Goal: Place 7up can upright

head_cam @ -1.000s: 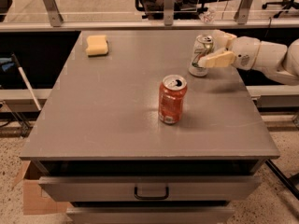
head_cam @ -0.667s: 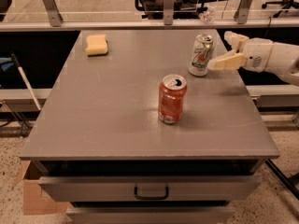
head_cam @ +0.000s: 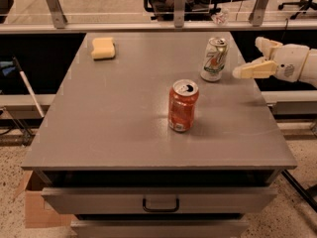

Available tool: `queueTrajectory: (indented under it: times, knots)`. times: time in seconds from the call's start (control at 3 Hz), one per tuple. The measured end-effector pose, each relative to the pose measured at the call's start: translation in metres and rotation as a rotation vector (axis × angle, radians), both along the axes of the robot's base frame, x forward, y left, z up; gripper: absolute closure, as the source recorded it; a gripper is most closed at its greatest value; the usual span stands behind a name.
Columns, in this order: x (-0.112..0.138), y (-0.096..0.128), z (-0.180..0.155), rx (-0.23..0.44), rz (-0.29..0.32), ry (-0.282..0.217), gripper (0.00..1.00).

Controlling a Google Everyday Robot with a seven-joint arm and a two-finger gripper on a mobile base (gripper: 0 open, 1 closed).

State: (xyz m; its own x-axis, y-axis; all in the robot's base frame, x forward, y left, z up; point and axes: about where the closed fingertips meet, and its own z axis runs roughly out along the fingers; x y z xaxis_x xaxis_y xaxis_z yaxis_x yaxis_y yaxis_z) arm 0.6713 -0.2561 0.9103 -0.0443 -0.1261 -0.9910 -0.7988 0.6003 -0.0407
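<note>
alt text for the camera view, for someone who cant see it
A 7up can stands upright near the far right edge of a grey table, with the robot's gripper open just to its right, not touching it. An orange-red soda can stands upright near the table's middle, and a yellow sponge lies at the far left.

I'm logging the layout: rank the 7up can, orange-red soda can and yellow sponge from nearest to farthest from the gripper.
The gripper hovers at the table's right edge, fingers open.
1. 7up can: upright, beside the gripper, not touching.
2. Orange-red soda can: table centre.
3. Yellow sponge: far left corner.
</note>
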Motion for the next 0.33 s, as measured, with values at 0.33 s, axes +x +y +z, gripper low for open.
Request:
queueTrajectory:
  times: [0.33]
  knots:
    - [0.0000, 0.0001, 0.0000, 0.000, 0.000, 0.000, 0.00]
